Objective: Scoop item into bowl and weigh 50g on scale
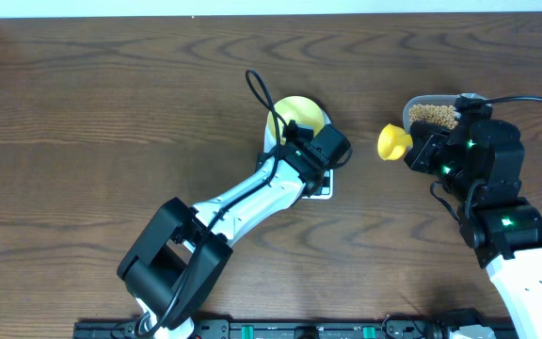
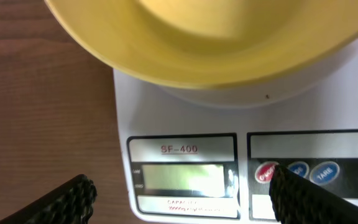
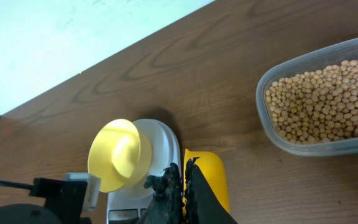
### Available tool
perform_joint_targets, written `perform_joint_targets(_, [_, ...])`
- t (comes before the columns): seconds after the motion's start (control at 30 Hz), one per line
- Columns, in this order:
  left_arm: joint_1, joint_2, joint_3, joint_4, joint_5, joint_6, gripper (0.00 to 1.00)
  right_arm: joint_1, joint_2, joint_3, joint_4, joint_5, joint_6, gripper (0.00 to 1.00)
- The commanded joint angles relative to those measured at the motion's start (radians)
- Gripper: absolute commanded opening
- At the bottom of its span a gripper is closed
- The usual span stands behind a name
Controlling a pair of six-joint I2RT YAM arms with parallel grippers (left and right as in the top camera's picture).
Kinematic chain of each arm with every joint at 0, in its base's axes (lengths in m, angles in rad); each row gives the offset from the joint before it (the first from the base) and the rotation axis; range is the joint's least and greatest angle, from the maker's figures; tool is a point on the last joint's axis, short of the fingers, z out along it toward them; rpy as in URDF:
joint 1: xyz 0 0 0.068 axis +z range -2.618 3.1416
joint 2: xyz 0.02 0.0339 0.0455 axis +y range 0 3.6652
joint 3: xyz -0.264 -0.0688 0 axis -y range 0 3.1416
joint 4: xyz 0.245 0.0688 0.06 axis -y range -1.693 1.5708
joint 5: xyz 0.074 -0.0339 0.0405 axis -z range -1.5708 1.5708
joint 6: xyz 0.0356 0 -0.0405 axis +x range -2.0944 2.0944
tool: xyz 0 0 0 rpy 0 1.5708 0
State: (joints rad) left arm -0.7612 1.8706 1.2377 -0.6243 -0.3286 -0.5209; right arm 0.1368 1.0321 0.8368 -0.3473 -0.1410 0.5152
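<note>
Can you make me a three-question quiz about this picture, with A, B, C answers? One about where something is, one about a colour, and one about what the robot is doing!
1. Where is the bowl?
A. on the scale
B. on the bare table
C. in a pincer

2. What colour is the scoop?
A. red
B. yellow
C. blue

3. What is the right pincer doing?
A. hanging open
B. pressing a button
C. shut on the scoop

Answers:
1 A, the bowl rests on the scale's round platform.
2 B, the scoop shows bright yellow in the overhead and right wrist views.
3 C, the right pincer is closed with the scoop in its grip.
</note>
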Motion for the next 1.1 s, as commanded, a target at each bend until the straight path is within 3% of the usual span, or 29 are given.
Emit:
perform_joint_targets(0.0, [-0.004,0.012,-0.04,0.008,-0.032,-0.008,0.91,-0.005,-0.006,0.011,-0.001,0.008,0.003,0.01])
perform_joint_targets(1.07, [-0.022,0.034,-0.043,0.044,-0.051,0.034,0.91,-0.005,-0.006,0.011,-0.001,0.008,0.004,0.01])
